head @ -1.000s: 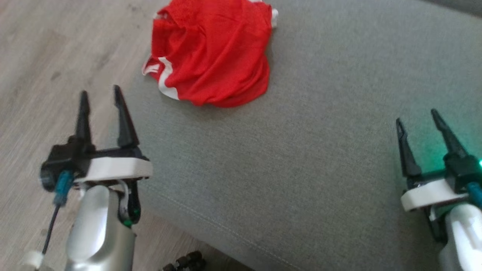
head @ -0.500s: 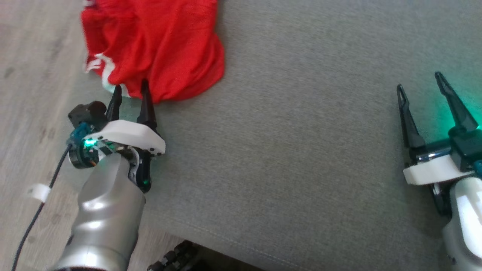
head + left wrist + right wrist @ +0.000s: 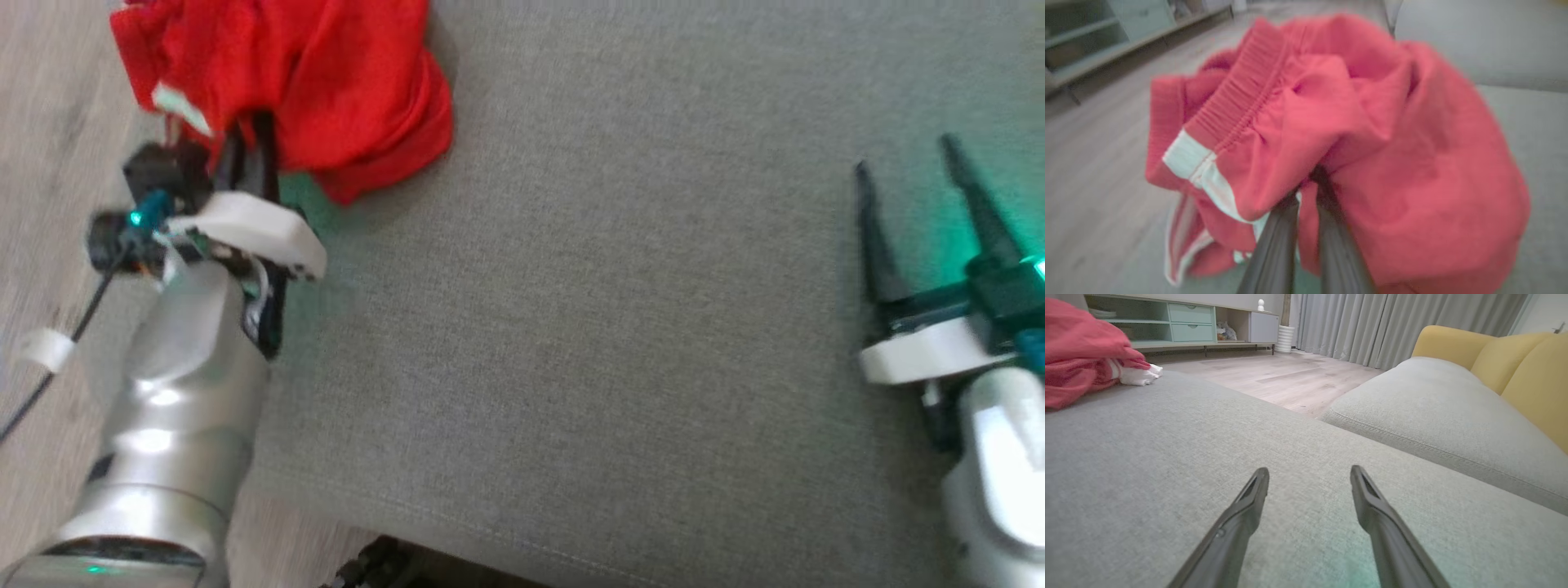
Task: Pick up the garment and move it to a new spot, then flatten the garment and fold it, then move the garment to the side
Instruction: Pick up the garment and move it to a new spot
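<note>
Lying on grey cushion [image 3: 612, 327], garment [image 3: 351, 82] clamped by left tool [image 3: 247, 131]; right tool [image 3: 904, 153] apart; wood floor [image 3: 1274, 375] beyond.

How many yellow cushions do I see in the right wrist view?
2 yellow cushions: one behind the far grey seat cushion, the other beside it at the picture's right edge. More may be hidden outside the picture.

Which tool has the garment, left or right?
The left tool: it is pinched shut on the red garment. The right tool stands open over bare grey cushion, away from it.
</note>
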Motion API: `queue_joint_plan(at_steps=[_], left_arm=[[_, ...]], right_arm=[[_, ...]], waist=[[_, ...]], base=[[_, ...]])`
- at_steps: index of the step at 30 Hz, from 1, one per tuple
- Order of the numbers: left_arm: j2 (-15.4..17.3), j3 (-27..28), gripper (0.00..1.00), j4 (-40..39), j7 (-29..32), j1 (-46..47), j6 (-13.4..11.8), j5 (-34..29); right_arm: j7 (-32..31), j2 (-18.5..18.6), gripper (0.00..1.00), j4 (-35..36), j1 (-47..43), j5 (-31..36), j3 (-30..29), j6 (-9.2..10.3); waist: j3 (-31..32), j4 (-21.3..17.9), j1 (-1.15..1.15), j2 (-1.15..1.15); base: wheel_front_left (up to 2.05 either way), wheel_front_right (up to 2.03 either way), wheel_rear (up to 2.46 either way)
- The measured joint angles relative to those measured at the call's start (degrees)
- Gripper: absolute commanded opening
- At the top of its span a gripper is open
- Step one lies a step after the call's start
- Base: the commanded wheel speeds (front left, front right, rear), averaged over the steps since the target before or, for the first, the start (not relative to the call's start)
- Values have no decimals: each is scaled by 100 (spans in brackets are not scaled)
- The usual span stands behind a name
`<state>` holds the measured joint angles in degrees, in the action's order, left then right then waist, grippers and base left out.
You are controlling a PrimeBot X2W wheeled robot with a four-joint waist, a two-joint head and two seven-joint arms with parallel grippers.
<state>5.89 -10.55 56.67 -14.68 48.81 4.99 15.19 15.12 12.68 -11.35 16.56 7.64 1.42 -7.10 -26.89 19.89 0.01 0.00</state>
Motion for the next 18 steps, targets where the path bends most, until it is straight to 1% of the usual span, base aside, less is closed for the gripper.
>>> queue_joint_plan(at_steps=[4, 7, 11, 14, 17, 18], left_arm=[[292, -69, 0, -1040, -1, -7, -152, -417], [510, -208, 0, -1667, -2, -9, -170, -717], [756, -328, 0, -2273, -3, -7, -63, -867], [893, -489, 0, -2619, -4, 22, 35, -938], [938, -708, 0, -2828, 2, 143, 114, -981], [938, -708, 0, -2828, 2, 143, 114, -981]], right_arm=[[-8, -371, 100, -168, -206, -5, 65, 0], [-9, -605, 100, -267, -378, -34, 133, 0], [-9, -818, 100, -316, -584, -143, 135, 0], [-9, -893, 100, -354, -740, -214, 126, 0], [-10, -924, 100, -366, -871, -269, 116, 0], [-10, -924, 100, -366, -871, -269, 116, 0]], waist=[[373, -93, -1, 0], [734, -196, -2, 0], [1246, -416, -3, 0], [1580, -672, -3, 0], [1831, -1010, -2, 0], [1831, -1010, -2, 0]], base=[[0, 0, 0], [0, 0, 0], [0, 0, 0], [0, 0, 0], [0, 0, 0], [0, 0, 0]])
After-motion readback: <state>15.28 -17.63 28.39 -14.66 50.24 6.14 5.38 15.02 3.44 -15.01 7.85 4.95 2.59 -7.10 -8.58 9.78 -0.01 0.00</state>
